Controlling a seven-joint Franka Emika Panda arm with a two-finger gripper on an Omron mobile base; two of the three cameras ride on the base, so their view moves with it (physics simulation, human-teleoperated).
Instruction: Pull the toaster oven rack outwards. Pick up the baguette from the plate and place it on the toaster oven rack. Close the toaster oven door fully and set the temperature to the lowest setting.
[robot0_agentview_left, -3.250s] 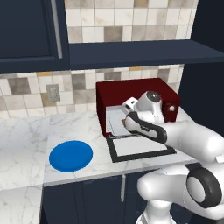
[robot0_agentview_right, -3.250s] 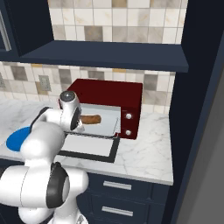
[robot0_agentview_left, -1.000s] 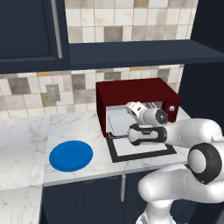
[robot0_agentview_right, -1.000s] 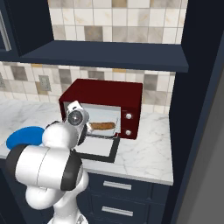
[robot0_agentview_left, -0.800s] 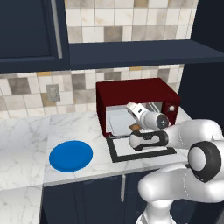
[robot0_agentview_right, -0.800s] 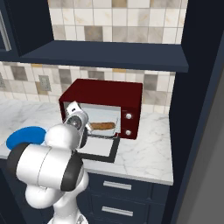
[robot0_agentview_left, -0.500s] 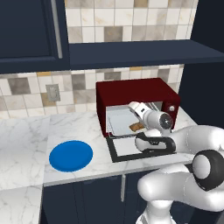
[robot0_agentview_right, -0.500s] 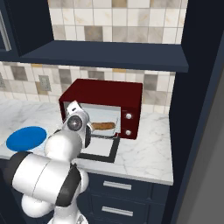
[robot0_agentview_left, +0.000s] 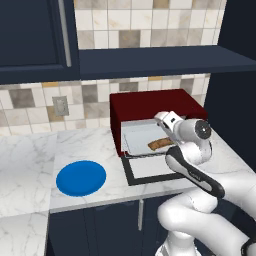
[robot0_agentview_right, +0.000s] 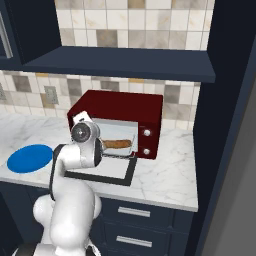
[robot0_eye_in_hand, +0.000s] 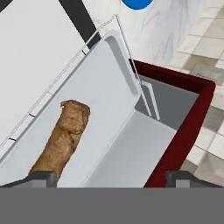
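The fingers (robot0_eye_in_hand: 111, 177) are spread wide with nothing between them; in the hand view their two dark tips rise at the bottom, one just beside the near end of the baguette (robot0_eye_in_hand: 61, 140) and the other by the dark red wall of the toaster oven (robot0_eye_in_hand: 190, 122). The baguette lies flat on the toaster oven rack (robot0_eye_in_hand: 105, 109), a pale grey shelf with a thin wire rim, which is drawn partway out of the cavity over the lowered door. In the left base view the white hand sits just in front of the oven's open mouth, partly covering its right side, and the baguette (robot0_agentview_left: 159, 144) shows as a short brown stick on the rack (robot0_agentview_left: 140, 137). The toaster oven door (robot0_agentview_left: 150, 167) lies open and flat on the marble surface (robot0_agentview_left: 30, 155), its black frame around a pale pane, reaching toward the surface's front edge. In the right base view two small pale knobs (robot0_agentview_right: 146, 141) stand one above the other on the oven's right panel; no writing or markings can be read on them or anywhere on the oven (robot0_agentview_right: 125, 107). The plate (robot0_agentview_left: 81, 178), a bare blue disc, rests on the surface well to the left of the oven, near the front edge.
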